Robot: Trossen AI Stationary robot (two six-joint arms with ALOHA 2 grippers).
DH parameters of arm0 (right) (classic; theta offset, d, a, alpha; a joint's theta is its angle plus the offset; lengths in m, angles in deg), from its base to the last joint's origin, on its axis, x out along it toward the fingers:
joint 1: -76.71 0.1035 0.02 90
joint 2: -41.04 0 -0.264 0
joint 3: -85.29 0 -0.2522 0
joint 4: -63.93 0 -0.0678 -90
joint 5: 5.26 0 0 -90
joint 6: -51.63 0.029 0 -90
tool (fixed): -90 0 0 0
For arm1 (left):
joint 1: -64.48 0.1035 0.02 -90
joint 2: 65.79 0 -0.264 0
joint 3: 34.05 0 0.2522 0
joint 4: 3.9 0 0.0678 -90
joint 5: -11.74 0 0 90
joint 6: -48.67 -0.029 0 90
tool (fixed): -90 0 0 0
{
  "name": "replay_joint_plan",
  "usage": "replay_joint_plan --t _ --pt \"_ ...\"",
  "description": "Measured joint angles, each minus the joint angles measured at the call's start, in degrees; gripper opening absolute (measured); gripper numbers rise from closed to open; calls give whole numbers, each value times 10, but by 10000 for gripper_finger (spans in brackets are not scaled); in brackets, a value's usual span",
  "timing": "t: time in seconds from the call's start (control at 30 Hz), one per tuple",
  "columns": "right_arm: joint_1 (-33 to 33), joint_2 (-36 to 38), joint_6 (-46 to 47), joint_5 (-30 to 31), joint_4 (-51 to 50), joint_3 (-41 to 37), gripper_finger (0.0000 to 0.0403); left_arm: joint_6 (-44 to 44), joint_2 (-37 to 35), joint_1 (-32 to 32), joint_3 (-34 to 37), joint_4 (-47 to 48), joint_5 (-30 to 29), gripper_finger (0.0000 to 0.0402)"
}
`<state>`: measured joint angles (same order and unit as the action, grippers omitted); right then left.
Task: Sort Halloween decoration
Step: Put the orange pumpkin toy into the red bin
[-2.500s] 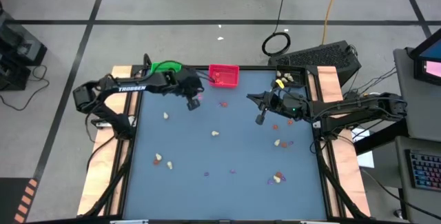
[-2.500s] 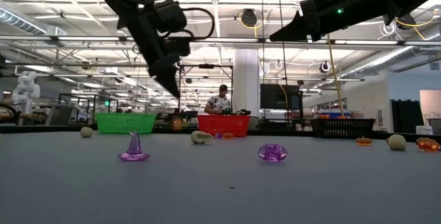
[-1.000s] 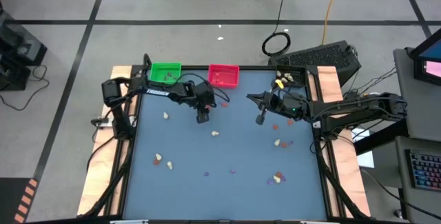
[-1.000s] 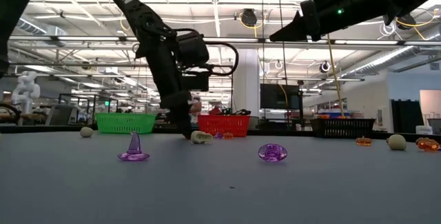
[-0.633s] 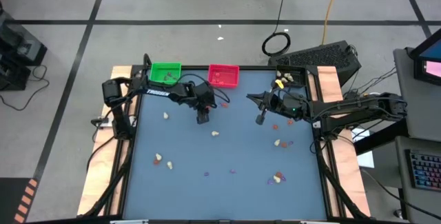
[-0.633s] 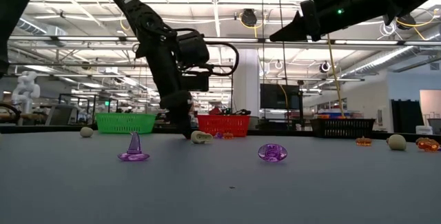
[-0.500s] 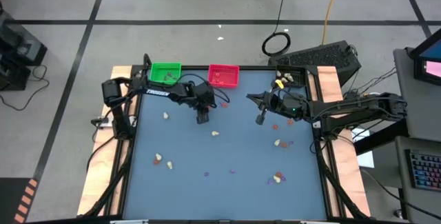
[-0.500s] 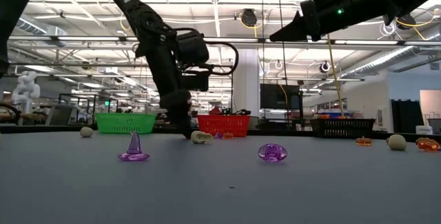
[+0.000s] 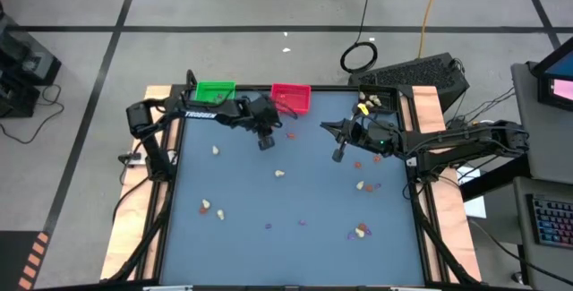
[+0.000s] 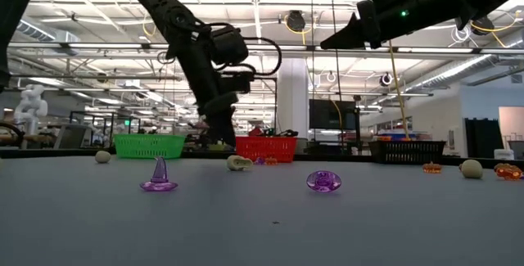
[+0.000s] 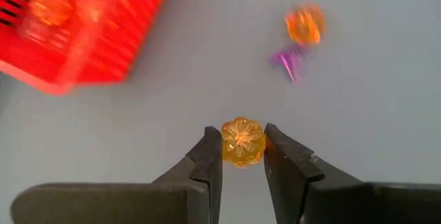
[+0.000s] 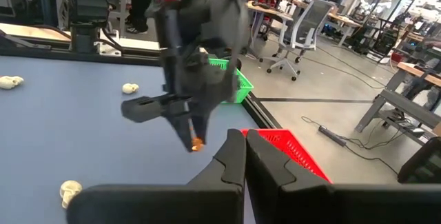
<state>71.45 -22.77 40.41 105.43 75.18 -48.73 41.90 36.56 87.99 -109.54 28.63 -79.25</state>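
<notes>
- Left gripper [image 11: 242, 145]: fingers pinched on one orange pumpkin trinket [image 11: 242, 141], carried clear above the table [image 9: 295, 237]; in the high view this gripper [image 9: 266, 141] hangs near the table's far edge.
- Just beyond its fingertips, on the table surface: a second orange trinket [image 11: 304, 25] with a purple trinket [image 11: 288, 63] touching or just beside it.
- Off to one side of the grip, farther out: red tray [image 11: 83, 27], blurred, with orange pieces inside; in the high view the red tray [image 9: 290, 98] sits just past the gripper, green tray [image 9: 215, 91] beside it.
- Nearer the table's front than the gripper, loose on the table: cream skull [image 10: 239, 163], purple witch hat [image 10: 159, 176], purple disc piece [image 10: 324, 181], cream pieces [image 9: 211, 207].
- Right gripper [image 12: 245, 154]: fingers pressed together, empty, raised above the table's right side, well apart from the left gripper [image 12: 195, 140]; orange and cream trinkets [image 9: 363, 184] lie below and near it.
- Black tray [image 10: 406, 151]: far right edge of the table.
</notes>
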Motion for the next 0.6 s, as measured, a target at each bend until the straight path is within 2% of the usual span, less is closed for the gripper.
replay_joint_plan --t 0.27,0.6 --pt "0 0 0 0 -2 0 0 -9 2 42 -79 -3 10 84" --pt "0 0 0 0 0 0 0 -31 86 93 -187 17 46 84"
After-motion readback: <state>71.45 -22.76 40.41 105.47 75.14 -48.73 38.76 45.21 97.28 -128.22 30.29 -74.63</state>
